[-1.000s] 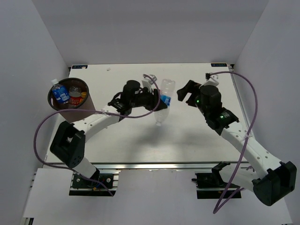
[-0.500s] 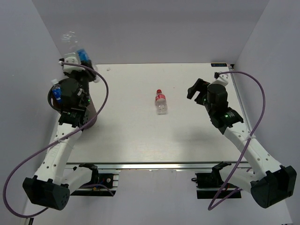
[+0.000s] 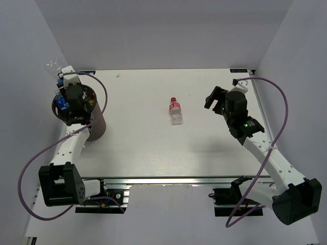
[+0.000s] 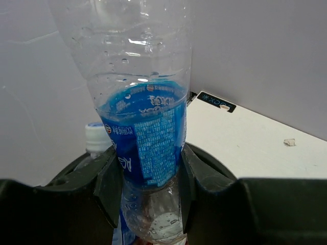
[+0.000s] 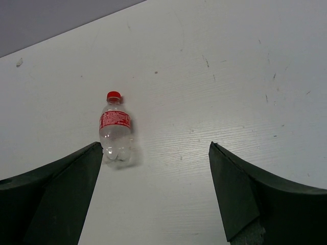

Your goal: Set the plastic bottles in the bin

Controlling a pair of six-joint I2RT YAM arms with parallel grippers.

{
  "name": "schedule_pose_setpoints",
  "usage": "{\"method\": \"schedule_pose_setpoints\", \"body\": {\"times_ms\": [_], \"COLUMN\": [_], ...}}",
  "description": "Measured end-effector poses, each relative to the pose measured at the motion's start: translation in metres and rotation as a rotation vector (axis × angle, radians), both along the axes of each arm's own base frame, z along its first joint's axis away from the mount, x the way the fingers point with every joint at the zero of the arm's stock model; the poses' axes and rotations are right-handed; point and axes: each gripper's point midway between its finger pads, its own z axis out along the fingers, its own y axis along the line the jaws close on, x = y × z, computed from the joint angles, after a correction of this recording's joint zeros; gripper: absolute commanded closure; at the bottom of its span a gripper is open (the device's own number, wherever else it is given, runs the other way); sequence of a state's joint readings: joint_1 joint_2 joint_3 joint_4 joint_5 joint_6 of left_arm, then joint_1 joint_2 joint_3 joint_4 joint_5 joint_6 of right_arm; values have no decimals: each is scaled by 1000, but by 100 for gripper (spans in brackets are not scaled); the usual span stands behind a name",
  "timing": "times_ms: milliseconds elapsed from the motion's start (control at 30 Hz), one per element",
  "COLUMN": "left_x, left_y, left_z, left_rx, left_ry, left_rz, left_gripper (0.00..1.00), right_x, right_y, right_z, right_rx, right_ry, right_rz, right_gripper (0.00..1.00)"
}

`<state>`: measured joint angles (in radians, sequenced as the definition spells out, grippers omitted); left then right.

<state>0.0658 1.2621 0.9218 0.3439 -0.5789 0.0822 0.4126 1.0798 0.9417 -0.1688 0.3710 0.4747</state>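
Observation:
My left gripper (image 3: 63, 79) is shut on a clear bottle with a blue label (image 3: 55, 68), held upside down over the dark brown bin (image 3: 97, 125) at the table's left edge. In the left wrist view the bottle (image 4: 145, 138) sits between my fingers (image 4: 113, 186), neck down inside the bin's rim (image 4: 217, 162). Another blue-labelled bottle (image 3: 62, 103) stands in the bin, and its cap (image 4: 96, 138) shows there too. A clear bottle with a red label and cap (image 3: 176, 111) lies on the table's middle. My right gripper (image 3: 211, 100) is open and empty to its right, and that bottle (image 5: 115, 130) lies just ahead of its left finger.
White walls close in the table on the left, back and right. A purple cable (image 3: 104, 94) loops over the left arm near the bin. The right arm's cable (image 3: 278, 109) arcs near the right wall.
My left arm swung from the table's middle to the bin with the blue-labelled bottle and has now lowered it over the bin. The red-labelled bottle stays lying mid-table. The right gripper barely moved.

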Motion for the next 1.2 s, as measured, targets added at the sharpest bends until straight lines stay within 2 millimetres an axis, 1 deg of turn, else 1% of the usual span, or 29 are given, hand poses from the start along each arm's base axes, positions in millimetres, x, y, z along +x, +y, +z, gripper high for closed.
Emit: {"method": "schedule_pose_setpoints", "body": {"times_ms": [33,100,133,167,300,333,367,433,500,533,567,800,967,1067,1133,1200], "left_x": [-4,-13,-16,-19,-21,-21,-20,-19,-19,-18,-18,-26,-29,-28,-28,-27], "left_y": [0,1,1,0,-3,-3,-5,-7,-10,-11,-12,-17,-21,-26,-34,-48], "left_z": [-2,-6,-8,-10,-18,-20,-23,-29,-34,-35,-36,-30,-18,9,29,48], "left_rx": [-2,-10,-17,-24,-55,-65,-74,-90,-104,-108,-113,-136,-175,-207,-243,-290], "left_ry": [-2,-10,-12,-16,-15,-13,-10,1,11,13,11,-3,-2,-44,-76,-109], "left_rz": [7,16,19,20,9,6,0,-15,-26,-32,-37,-62,-74,-101,-139,-216], "left_gripper": [70,65,58,56,55,51,34,25,8,4,2,2,2,2,2,2], "right_x": [0,0,0,-1,0,0,0,0,1,1,1,1,2,4,6,9], "right_y": [0,0,0,0,1,1,1,1,1,1,1,0,9,23,41,61], "right_z": [-1,-3,-3,-3,-5,-6,-6,-7,-7,-6,-6,-9,-19,-34,-46,-56], "right_rx": [-2,-5,-7,-6,-9,-10,-11,-11,-11,-11,-11,-11,-18,-39,-60,-77], "right_ry": [1,5,6,6,11,13,14,14,13,13,11,15,44,88,125,157], "right_rz": [0,1,2,4,9,9,9,9,9,9,9,9,62,117,166,210], "right_gripper": [11,11,11,11,11,11,11,11,11,11,11,11,11,11,11,11]}}
